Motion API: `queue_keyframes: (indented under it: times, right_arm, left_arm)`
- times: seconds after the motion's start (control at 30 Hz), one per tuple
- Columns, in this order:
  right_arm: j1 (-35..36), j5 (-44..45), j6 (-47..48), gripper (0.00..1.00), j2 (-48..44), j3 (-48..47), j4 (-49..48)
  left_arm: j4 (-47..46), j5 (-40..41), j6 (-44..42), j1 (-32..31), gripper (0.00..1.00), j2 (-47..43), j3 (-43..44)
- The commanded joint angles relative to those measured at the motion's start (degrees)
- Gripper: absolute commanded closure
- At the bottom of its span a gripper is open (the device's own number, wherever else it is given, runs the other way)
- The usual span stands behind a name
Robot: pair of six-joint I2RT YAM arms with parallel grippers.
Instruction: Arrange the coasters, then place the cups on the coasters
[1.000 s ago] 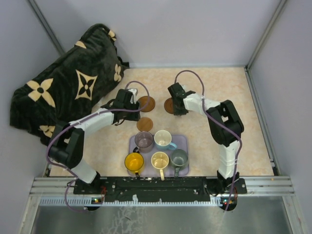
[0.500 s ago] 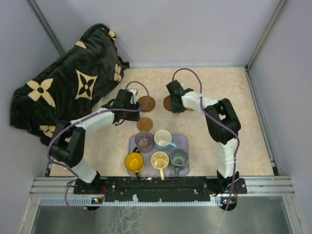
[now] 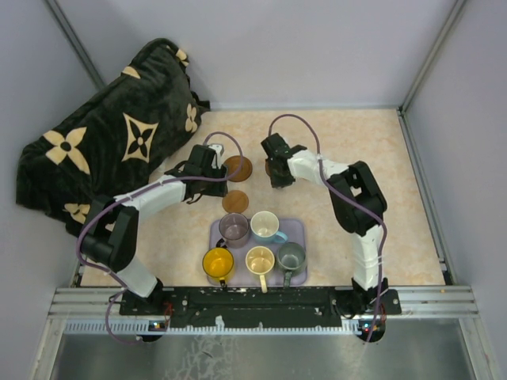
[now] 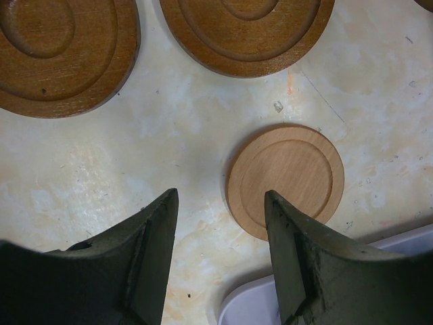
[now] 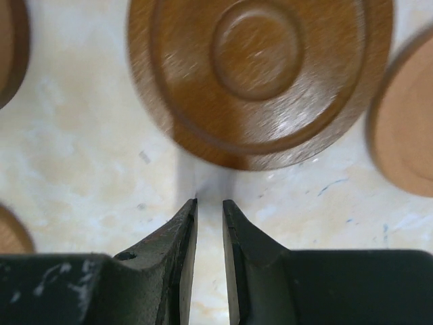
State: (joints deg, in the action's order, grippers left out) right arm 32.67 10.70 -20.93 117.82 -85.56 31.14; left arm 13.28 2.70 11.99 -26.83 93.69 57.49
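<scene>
**Five cups in the lavender tray (image 3: 299, 228), coasters flat on the table (image 3: 372, 150)**

The lavender tray lies at the near centre of the table, just beyond the arm bases. It holds all five cups upright, mouths up, packed close in two rows.

- **Far row:** the purple-grey cup (image 3: 234, 228) is on the left. The white and light blue cup (image 3: 265, 226) is on the right, with its handle pointing right.
- **Near row:** the yellow cup (image 3: 218, 262) is on the left, the cream cup (image 3: 259, 259) in the middle and the grey-green cup (image 3: 291, 256) on the right. Each has its handle toward the near edge.

The coasters lie on the bare table beyond the tray. The small light coaster (image 3: 235, 200) is just past the tray's far left corner, and a large dark coaster (image 3: 238, 168) lies a little farther out.

The left gripper (image 4: 218, 198) hovers over the table with its fingers well apart and nothing between them. In its wrist view the small light coaster lies just ahead of one fingertip, with two large dark coasters beyond.

The right gripper (image 5: 210, 202) has its fingers drawn close, with only a thin slit between them and nothing in it. Its tips are at the edge of another dark coaster (image 5: 260, 74), which shows blurred. Whether they touch it cannot be told. A lighter coaster (image 5: 406, 128) lies just beside that one.

A dark flowered blanket (image 3: 111, 134) is heaped at the far left.
</scene>
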Motion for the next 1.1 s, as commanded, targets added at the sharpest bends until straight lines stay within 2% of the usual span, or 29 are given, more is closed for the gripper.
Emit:
queue_keyframes:
  times: [0.0,0.2,0.4,0.53,0.73,0.9,1.0,1.07]
  right_arm:
    - [2.77,-3.25,1.60,0.77,-6.86,-1.82,2.18]
    - [3.98,-11.73,0.26,0.77,-11.28,0.96,2.24]
    - [6.23,-17.06,-0.25,0.77,-9.52,0.47,1.62]
    - [8.11,-16.27,-0.25,0.77,-7.24,-2.41,2.48]
    - [8.47,-15.78,-1.92,0.78,-7.01,-2.95,1.45]
    - [8.47,-14.08,-3.03,0.79,-10.04,-0.75,0.48]
    - [8.46,-11.65,-3.15,0.79,-12.85,0.75,0.40]
    - [8.47,-10.32,-3.15,0.79,-14.59,1.28,0.53]
  left_arm:
    - [-1.34,0.08,0.04,0.38,0.40,-0.70,0.42]
    - [-1.96,-1.30,0.66,0.46,0.39,-1.87,-1.74]
    - [-1.42,-2.46,1.27,0.46,0.43,-2.92,-3.97]
    - [-0.88,-2.46,2.03,0.46,0.51,-5.12,-6.02]
    - [-0.20,-2.64,2.09,0.40,0.51,-7.25,-7.74]
    - [-0.27,-2.86,2.39,0.46,0.51,-3.18,-6.18]
    - [1.14,-1.94,2.41,0.35,0.62,0.39,-3.93]
    - [2.00,-2.02,2.22,0.34,0.67,2.46,-2.67]
